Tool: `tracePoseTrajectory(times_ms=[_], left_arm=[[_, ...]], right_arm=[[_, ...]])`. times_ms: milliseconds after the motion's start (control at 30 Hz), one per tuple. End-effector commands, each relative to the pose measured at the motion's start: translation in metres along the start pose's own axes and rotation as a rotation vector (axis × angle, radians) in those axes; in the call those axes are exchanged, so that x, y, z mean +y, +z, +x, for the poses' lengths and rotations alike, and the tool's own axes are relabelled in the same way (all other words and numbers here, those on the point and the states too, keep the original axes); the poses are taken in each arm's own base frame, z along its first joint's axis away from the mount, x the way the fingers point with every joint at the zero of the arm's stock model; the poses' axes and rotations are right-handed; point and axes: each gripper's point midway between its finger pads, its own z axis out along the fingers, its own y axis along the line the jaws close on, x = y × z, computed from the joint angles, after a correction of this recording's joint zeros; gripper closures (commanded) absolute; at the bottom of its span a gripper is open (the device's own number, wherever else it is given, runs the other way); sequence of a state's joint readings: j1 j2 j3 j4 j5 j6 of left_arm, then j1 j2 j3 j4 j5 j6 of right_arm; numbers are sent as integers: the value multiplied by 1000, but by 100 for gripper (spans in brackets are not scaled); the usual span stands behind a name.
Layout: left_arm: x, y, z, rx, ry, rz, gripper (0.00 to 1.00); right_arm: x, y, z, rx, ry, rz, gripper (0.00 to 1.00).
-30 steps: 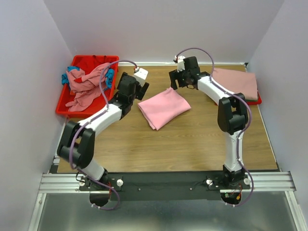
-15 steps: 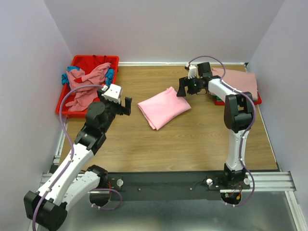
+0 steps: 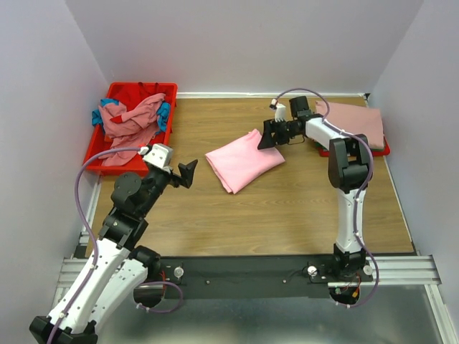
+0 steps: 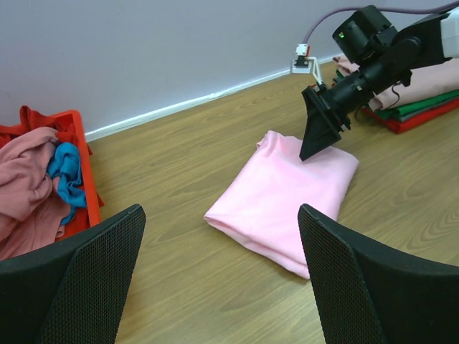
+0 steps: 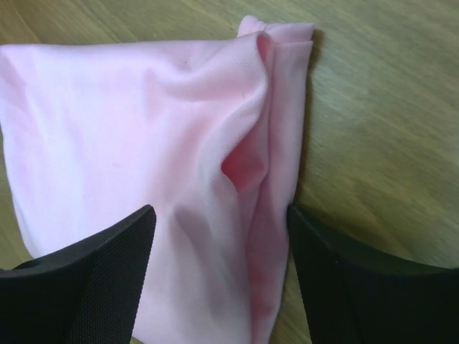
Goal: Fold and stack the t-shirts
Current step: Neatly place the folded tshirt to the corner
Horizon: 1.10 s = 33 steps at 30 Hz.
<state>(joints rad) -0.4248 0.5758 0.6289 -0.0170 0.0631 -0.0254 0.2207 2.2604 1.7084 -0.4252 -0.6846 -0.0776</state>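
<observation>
Grasp: with right tool (image 3: 271, 136) spread wide above the bunched edge of the folded pink t-shirt (image 3: 242, 160), central on the surface (image 3: 287, 208), pinch every layer before lifting toward stack (image 3: 355, 120). Left tool (image 3: 188, 172) parted, empty.

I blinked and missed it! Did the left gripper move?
Yes. The left gripper drew back from beside the red bin, toward the near edge.
</observation>
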Motion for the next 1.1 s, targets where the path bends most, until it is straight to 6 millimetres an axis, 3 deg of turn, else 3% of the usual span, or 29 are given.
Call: tracePoseTrajectory(times_ms=[0, 67, 233, 333, 433, 500, 667, 767, 1067], left_arm=[[-8, 1, -2, -23, -5, 50, 6], [-10, 0, -4, -31, -2, 62, 6], [-11, -4, -11, -63, 4, 65, 6], [-11, -4, -11, -68, 6, 63, 6], [-12, -4, -10, -63, 5, 71, 6], [-13, -3, -10, -63, 6, 74, 6], [-13, -3, -10, -63, 3, 79, 6], [-13, -3, -10, -65, 5, 77, 6], [-13, -4, -11, -69, 10, 80, 7]], right_arm=[[18, 26, 57, 170, 139, -92, 23], [23, 32, 67, 198, 163, -105, 33], [26, 40, 78, 231, 201, -110, 42], [25, 41, 76, 230, 203, -107, 64], [37, 38, 70, 219, 247, -163, 98], [45, 34, 61, 203, 241, -194, 100], [66, -8, 8, 85, 174, -233, 100], [60, -36, -17, 18, 155, -170, 100], [31, -96, -50, -80, 128, -39, 100]])
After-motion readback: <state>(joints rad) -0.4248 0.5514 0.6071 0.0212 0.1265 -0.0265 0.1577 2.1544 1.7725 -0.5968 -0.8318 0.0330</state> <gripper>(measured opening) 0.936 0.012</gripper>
